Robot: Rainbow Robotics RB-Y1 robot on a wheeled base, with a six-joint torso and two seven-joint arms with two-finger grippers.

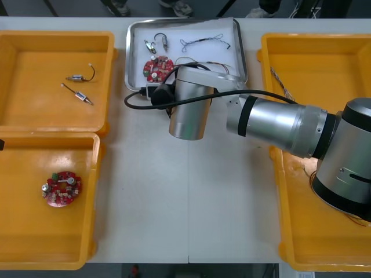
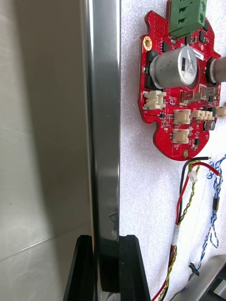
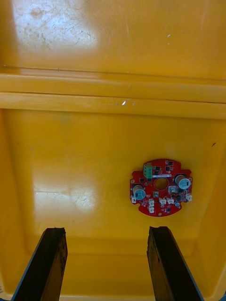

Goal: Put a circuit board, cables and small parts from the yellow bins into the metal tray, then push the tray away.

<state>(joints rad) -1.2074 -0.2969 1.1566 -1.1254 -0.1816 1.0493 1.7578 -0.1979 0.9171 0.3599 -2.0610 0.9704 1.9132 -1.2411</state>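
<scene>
**Front view.** The metal tray (image 1: 185, 22) lies at the far middle of the table, between the yellow bins (image 1: 95, 174). It holds a circuit board (image 1: 157, 68) at its near left, small metal parts (image 1: 156, 42) at its far left, and a blue and white cable (image 1: 203, 41) at its far right. More cables lie just right of the board. Loading therefore appears complete, and the push is judged to be the remaining step. The right arm (image 1: 278, 119) reaches in from the right, and its wrist covers the tray's near edge. A spare board (image 1: 62, 188) remains in the near left bin, and two loose parts (image 1: 77, 78) remain in the far left bin.

**Right wrist view.** The right gripper (image 2: 106, 237) straddles the tray's rim. One finger stands outside the wall over the table and the other stands inside on the white lining. The jaws are clenched on the rim, apart only by its width. The circuit board lies inside the tray, close to the rim and well beyond the fingers. A red and yellow cable (image 2: 181, 214) and the blue and white cable trail beside it.

**Left wrist view.** The left gripper (image 3: 107, 263) hangs over the near left bin. Its jaws are spread wide and released, holding nothing. The spare board lies on the bin floor beyond the fingers, and nothing touches it.
</scene>
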